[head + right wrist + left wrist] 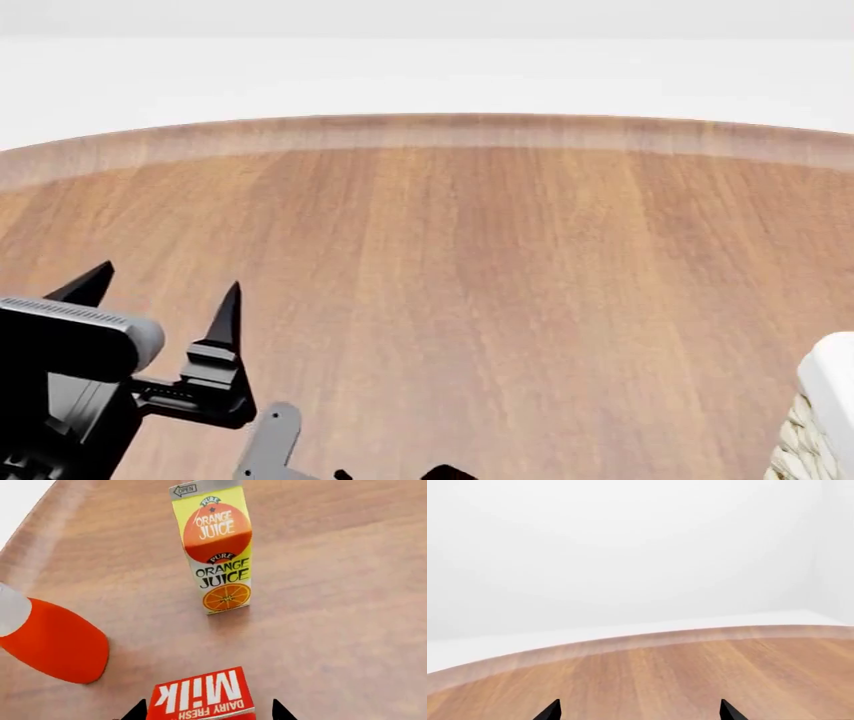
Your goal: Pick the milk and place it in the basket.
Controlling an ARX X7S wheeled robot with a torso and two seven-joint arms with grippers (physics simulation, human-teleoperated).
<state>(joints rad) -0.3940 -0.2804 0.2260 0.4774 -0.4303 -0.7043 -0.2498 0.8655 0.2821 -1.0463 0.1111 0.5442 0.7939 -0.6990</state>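
The milk [200, 696] shows its red top with white "Milk" lettering in the right wrist view. It stands between the two black fingertips of my right gripper [208, 713]. That gripper is open, with a gap of bare wood on each side of the carton. My left gripper [163, 290] is open over bare wood at the head view's lower left, and it holds nothing; its tips [554, 711] also show in the left wrist view. A corner of the basket [825, 412], wicker with a white liner, shows at the head view's right edge. The head view shows part of the right gripper at its bottom edge, but not the milk.
An orange-yellow "Orange Juice" carton [217, 550] stands upright on the wooden table [454, 280] beyond the milk. A red-orange container with a white part [57, 645] sits off to one side of the milk. The table's rounded far edge [427, 130] meets a white background.
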